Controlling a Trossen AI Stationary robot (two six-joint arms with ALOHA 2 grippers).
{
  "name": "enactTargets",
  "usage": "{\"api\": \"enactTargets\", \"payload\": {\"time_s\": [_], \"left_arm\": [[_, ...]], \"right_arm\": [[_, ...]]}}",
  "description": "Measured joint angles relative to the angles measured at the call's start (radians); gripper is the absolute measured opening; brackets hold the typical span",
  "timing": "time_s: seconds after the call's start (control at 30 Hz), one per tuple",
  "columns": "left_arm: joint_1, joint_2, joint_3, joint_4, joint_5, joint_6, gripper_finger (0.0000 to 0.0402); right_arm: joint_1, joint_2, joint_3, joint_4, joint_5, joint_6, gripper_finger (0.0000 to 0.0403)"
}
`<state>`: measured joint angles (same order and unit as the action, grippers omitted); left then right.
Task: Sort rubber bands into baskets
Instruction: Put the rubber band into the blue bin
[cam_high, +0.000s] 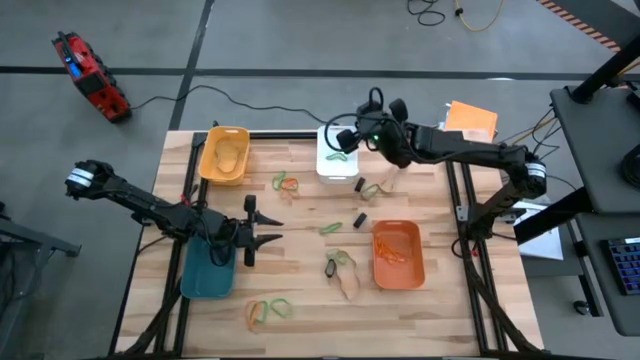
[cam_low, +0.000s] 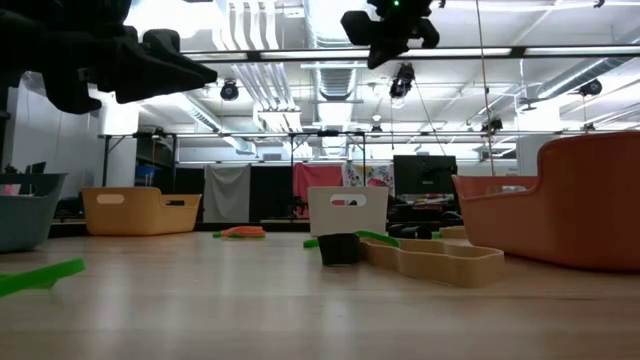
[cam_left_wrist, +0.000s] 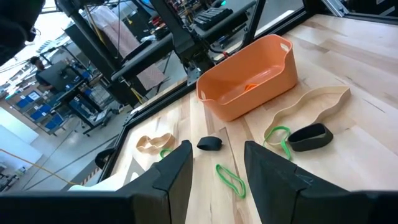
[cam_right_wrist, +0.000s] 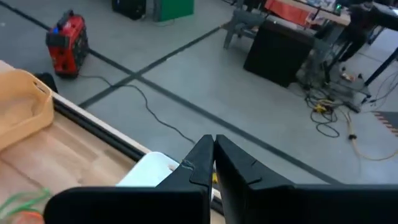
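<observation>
Green band (cam_low: 40, 276) nearest low camera, loose on table. More bands loose around orange basket (cam_high: 398, 254): tan and black ones (cam_high: 343, 272) just beside it, green and orange pair (cam_high: 268, 311) well apart, others toward white basket (cam_high: 337, 152). Orange basket holds orange bands; white basket shows green one. Right gripper (cam_high: 346, 137) above white basket, fingers pressed together, holding nothing visible. Left gripper (cam_high: 262, 228) beside teal basket (cam_high: 208, 268), fingers parted, empty. Judged partway; many bands left.

Overhead, table-level and two wrist cameras, all sharing the table (cam_high: 300, 300).
</observation>
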<state>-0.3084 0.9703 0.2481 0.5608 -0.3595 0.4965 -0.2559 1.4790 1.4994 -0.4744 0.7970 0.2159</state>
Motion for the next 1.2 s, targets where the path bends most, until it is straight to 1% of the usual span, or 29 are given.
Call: {"api": "enactTargets", "payload": {"time_s": [0.1, 0.13, 0.23, 0.3, 0.37, 0.4, 0.43, 0.5, 0.57, 0.63, 0.7, 0.83, 0.93, 1.13, 1.2], "left_arm": [[0.000, 0.000, 0.000, 0.000, 0.000, 0.000, 0.0129], [0.000, 0.000, 0.000, 0.000, 0.000, 0.000, 0.0129], [0.000, 0.000, 0.000, 0.000, 0.000, -0.008, 0.0129], [0.000, 0.000, 0.000, 0.000, 0.000, -0.011, 0.0129], [0.000, 0.000, 0.000, 0.000, 0.000, -0.011, 0.0129], [0.000, 0.000, 0.000, 0.000, 0.000, -0.011, 0.0129], [0.000, 0.000, 0.000, 0.000, 0.000, -0.012, 0.0129], [0.001, 0.000, 0.000, 0.000, 0.000, -0.012, 0.0129], [0.001, 0.000, 0.000, 0.000, 0.000, -0.012, 0.0129], [0.001, 0.000, 0.000, 0.001, 0.000, -0.012, 0.0129], [0.001, 0.000, 0.000, 0.002, 0.000, -0.012, 0.0129], [0.001, 0.000, 0.000, 0.016, 0.000, -0.012, 0.0129], [0.001, 0.000, 0.000, 0.029, 0.000, -0.012, 0.0129], [0.001, 0.000, 0.000, 0.032, 0.000, -0.009, 0.0130], [0.001, 0.000, 0.000, 0.032, 0.000, -0.008, 0.0129]], "right_arm": [[-0.005, 0.006, -0.001, 0.052, 0.056, -0.021, 0.0009], [-0.006, 0.006, -0.001, 0.052, 0.048, -0.018, 0.0009], [-0.003, 0.008, -0.001, -0.003, -0.031, 0.014, 0.0009], [0.007, 0.010, -0.001, -0.075, -0.037, 0.027, 0.0009], [0.009, 0.010, -0.001, -0.178, -0.061, 0.099, 0.0009], [0.007, 0.009, -0.001, -0.237, -0.093, 0.153, 0.0009], [0.002, 0.008, -0.001, -0.299, -0.147, 0.207, 0.0009], [-0.005, 0.005, -0.002, -0.428, -0.287, 0.291, 0.0009], [-0.001, 0.004, -0.008, -0.549, -0.397, 0.353, 0.0009], [0.019, 0.007, -0.029, -0.646, -0.438, 0.416, 0.0009], [0.035, 0.010, -0.070, -0.682, -0.442, 0.470, 0.0009], [0.060, 0.010, -0.184, -0.581, -0.428, 0.497, 0.0009], [0.077, 0.012, -0.270, -0.458, -0.432, 0.471, 0.0009], [0.077, 0.012, -0.391, -0.297, -0.432, 0.416, 0.0009], [0.086, 0.012, -0.427, -0.233, -0.460, 0.390, 0.0009]]}}
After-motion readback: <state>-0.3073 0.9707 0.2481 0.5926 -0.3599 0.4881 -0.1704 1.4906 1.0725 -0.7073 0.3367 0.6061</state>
